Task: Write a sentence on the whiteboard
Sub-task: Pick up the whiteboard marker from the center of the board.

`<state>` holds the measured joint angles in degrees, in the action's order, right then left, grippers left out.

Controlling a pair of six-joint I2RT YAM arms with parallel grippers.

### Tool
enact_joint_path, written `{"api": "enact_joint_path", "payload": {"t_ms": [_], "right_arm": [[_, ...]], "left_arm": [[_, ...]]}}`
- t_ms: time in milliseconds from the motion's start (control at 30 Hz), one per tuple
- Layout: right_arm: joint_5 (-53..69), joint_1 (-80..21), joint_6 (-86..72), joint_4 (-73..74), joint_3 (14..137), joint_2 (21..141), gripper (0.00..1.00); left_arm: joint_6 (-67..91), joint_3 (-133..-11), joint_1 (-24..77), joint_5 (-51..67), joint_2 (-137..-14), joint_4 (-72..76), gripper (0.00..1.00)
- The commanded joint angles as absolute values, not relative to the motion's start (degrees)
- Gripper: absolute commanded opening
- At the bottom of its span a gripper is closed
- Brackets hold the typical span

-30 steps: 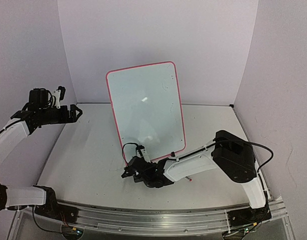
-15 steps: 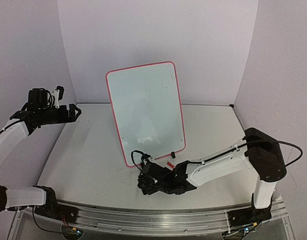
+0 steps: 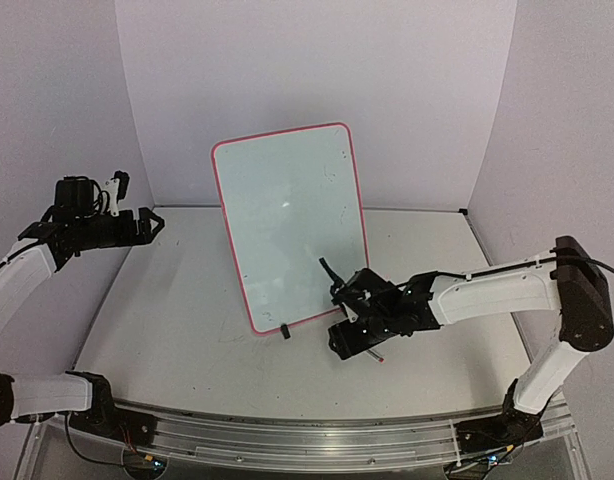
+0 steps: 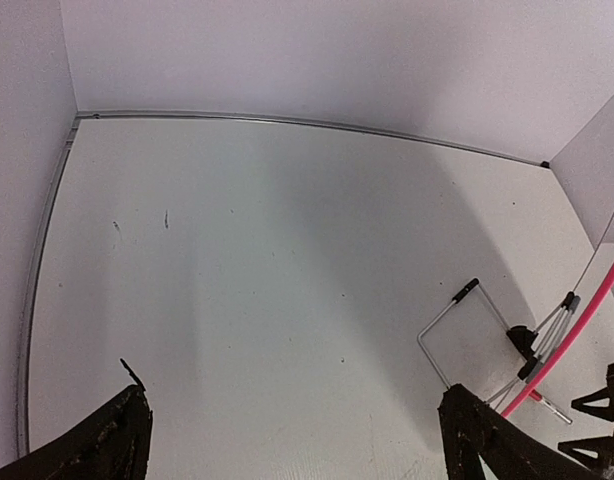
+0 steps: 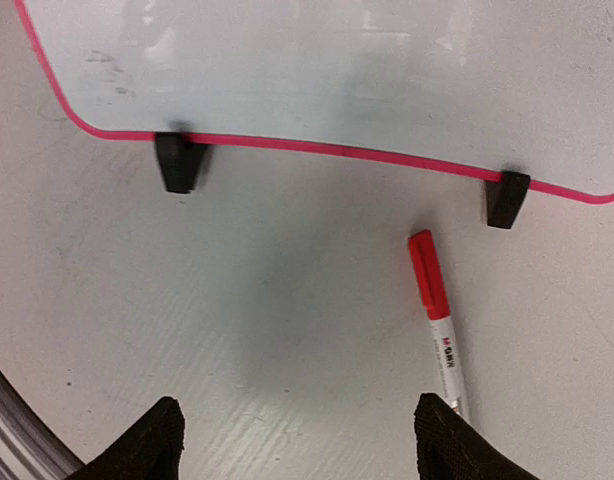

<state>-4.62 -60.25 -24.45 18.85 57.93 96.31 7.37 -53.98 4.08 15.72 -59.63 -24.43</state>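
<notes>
The whiteboard, glossy white with a red-pink rim, stands tilted back at the table's middle. No sentence shows on it, only faint smudges. In the right wrist view its lower edge rests in two black clips. My right gripper hovers low in front of the board's right lower corner. It is open with nothing between the fingers. A red-capped white marker lies flat on the table just beyond the right fingertip. My left gripper is raised at the far left and stands wide open.
Behind the board its wire stand reaches onto the table. Grey walls close off the back and both sides. The table's metal front rail runs along the near edge by the arm bases.
My right arm swung from the board's left front corner to its right front corner, and its jaws opened wider. The left arm has not moved.
</notes>
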Motion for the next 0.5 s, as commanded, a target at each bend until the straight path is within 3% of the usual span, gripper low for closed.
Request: {"api": "enact_joint_path", "payload": {"t_ms": [0,467], "right_arm": [[4.2,-54.3,-19.2,23.6,55.7,94.7,0.69],[6.0,-49.6,-14.6,25.8,57.3,99.3,0.47]], "left_arm": [[6.5,-55.4,4.2,19.5,-60.1,-23.4,1.00],[6.1,-55.3,4.7,20.6,-60.8,-23.3,0.99]]}}
